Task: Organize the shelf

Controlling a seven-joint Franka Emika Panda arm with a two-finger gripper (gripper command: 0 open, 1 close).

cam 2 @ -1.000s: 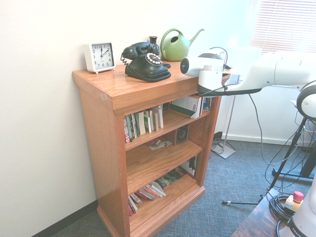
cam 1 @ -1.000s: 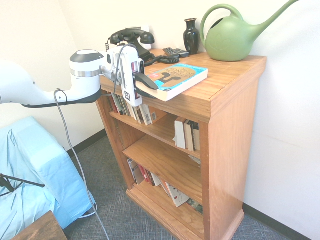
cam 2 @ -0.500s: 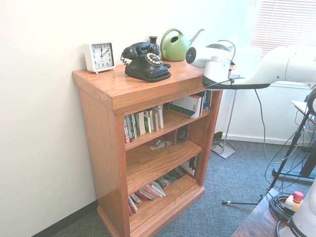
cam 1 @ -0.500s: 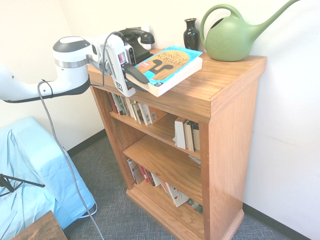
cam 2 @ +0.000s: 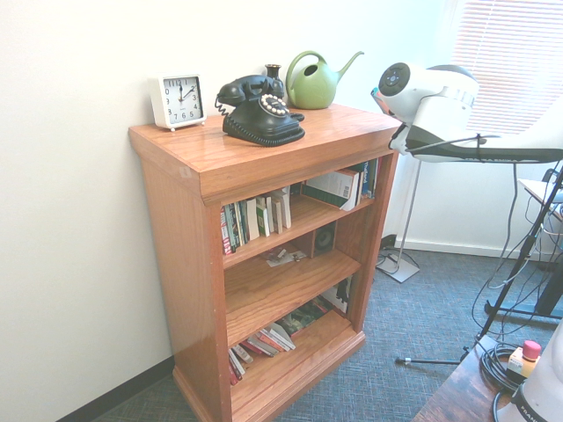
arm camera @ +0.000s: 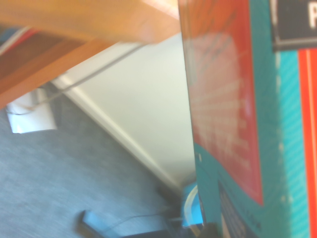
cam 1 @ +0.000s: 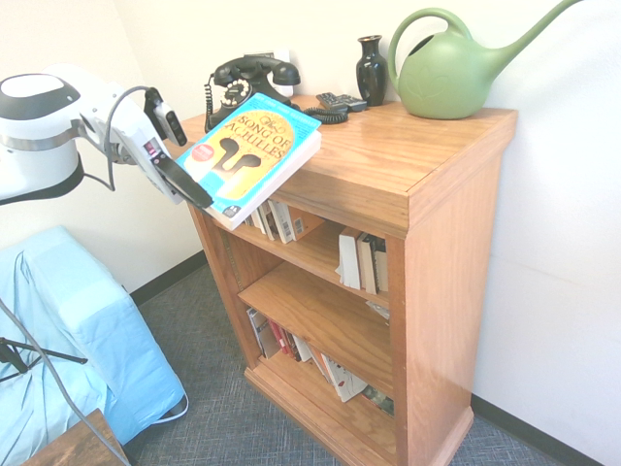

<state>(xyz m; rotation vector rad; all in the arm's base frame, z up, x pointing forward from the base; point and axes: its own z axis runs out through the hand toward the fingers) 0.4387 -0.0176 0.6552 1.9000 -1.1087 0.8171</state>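
First exterior view: the gripper (cam 1: 201, 194) sits at 10 o'clock, pinching the paperback (cam 1: 247, 155), "Song of Achilles", by its near edge. Versus half a second ago, arm and book are further toward 9 o'clock; the book is steeper and clears more of the top. The black phone's (cam 1: 254, 85) dial is now uncovered, as is the remote (cam 1: 342, 102). The shelf (cam 1: 451, 291) looks unmoved, center to 4 o'clock.

Second exterior view: a white clock (cam 2: 179, 101) shows at 10–11 o'clock, which the first exterior view lacks. The arm's wrist hides the fingers and nearly all of the book. Wrist view adds the book's teal-and-red cover up close, blurred.

Around: dark vase (cam 1: 371, 70) between 12 and 1 in the first exterior view, green watering can (cam 1: 448, 80) at 1–2, both on top. Book blocks part of the front edge and upper tier; more books (cam 1: 330, 374) lean on the bottom tier.
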